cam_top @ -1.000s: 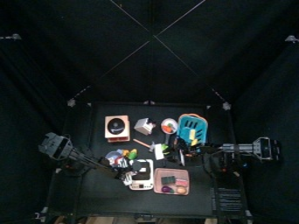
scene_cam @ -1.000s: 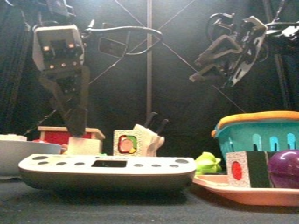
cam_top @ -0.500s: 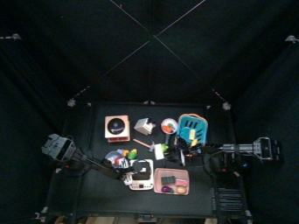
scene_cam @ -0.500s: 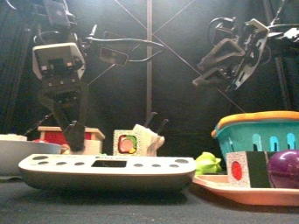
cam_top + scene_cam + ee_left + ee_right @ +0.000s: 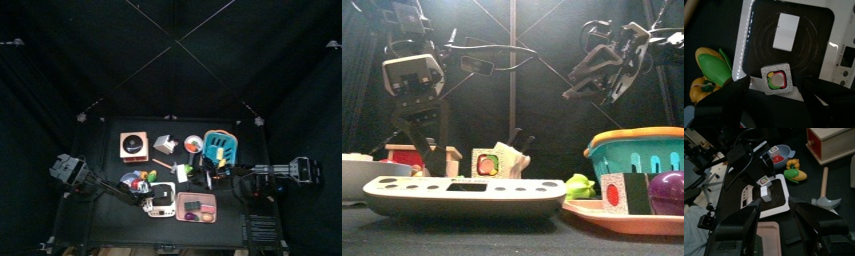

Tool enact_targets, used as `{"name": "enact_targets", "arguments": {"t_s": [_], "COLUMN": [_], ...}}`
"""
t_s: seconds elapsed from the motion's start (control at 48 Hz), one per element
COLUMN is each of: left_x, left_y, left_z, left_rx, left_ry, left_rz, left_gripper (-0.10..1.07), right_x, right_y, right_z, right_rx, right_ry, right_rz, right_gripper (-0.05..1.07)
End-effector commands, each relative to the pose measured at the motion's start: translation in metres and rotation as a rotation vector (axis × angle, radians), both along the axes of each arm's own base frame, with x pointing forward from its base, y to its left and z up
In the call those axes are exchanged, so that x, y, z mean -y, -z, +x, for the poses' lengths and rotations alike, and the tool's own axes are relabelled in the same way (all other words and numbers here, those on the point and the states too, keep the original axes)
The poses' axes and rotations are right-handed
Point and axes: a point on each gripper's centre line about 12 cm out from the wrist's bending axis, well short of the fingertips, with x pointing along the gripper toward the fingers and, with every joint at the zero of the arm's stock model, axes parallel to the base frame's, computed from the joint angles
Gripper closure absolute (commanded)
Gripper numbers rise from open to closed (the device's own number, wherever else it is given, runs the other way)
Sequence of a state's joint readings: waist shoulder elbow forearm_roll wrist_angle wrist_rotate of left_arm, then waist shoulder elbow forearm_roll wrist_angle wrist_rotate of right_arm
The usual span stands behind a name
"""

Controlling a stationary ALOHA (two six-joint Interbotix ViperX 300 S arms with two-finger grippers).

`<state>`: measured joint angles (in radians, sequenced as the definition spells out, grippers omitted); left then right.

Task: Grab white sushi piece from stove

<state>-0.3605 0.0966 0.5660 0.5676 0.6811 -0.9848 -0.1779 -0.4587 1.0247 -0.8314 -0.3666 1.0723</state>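
Observation:
The stove (image 5: 834, 47) is a white block with a dark top, and it lies low along the front in the front view (image 5: 462, 195). A sushi roll piece (image 5: 775, 80) with a white rim and a green and red middle stands on it. Another sushi roll piece (image 5: 787, 31) lies on its side beside the roll. My left gripper (image 5: 776, 85) is open, one jaw on each side of the roll piece, just above it. In the front view this gripper (image 5: 425, 148) hangs behind the stove. My right gripper (image 5: 774, 228) is open and empty, raised at the right (image 5: 603, 65).
A pink tray (image 5: 596, 210) with a purple toy (image 5: 667, 190) lies right of the stove, with a teal basket (image 5: 649, 155) behind it. A corn toy (image 5: 711, 62) and a yellow pepper (image 5: 703, 89) lie beside the stove. A grey bowl (image 5: 356, 175) stands at the left.
My left gripper has come down toward the stove top and now stands around the sushi roll piece. The right arm has barely moved.

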Motion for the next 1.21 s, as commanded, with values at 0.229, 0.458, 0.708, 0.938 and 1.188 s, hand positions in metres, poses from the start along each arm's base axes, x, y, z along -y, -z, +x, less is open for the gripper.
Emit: {"name": "enact_targets", "arguments": {"t_s": [0.229, 0.458, 0.708, 0.938, 1.188], "left_x": [0.003, 0.003, -0.002, -0.009, -0.009], "left_y": [-0.007, -0.006, -0.028, -0.037, -0.036], "left_z": [0.008, 0.008, 0.015, 0.019, 0.020], "left_rx": [0.036, 0.032, 0.077, 0.094, 0.086], "left_ry": [0.010, 0.009, 0.033, 0.026, 0.019], "left_rz": [-0.017, -0.015, 0.015, 0.024, 0.028], "left_gripper": [0.03, 0.24, 0.37, 0.38, 0.38], "right_x": [0.000, 0.000, 0.000, 0.000, -0.001], "right_y": [-0.007, -0.007, -0.007, -0.006, -0.009], "right_z": [-0.001, -0.001, -0.003, -0.007, -0.011], "right_rx": [0.024, 0.025, 0.024, 0.026, 0.040], "right_ry": [0.002, 0.003, 0.001, 0.005, 0.003], "right_rz": [-0.001, -0.001, -0.008, -0.002, -0.007], "right_gripper": [0.20, 0.20, 0.20, 0.20, 0.20]}}
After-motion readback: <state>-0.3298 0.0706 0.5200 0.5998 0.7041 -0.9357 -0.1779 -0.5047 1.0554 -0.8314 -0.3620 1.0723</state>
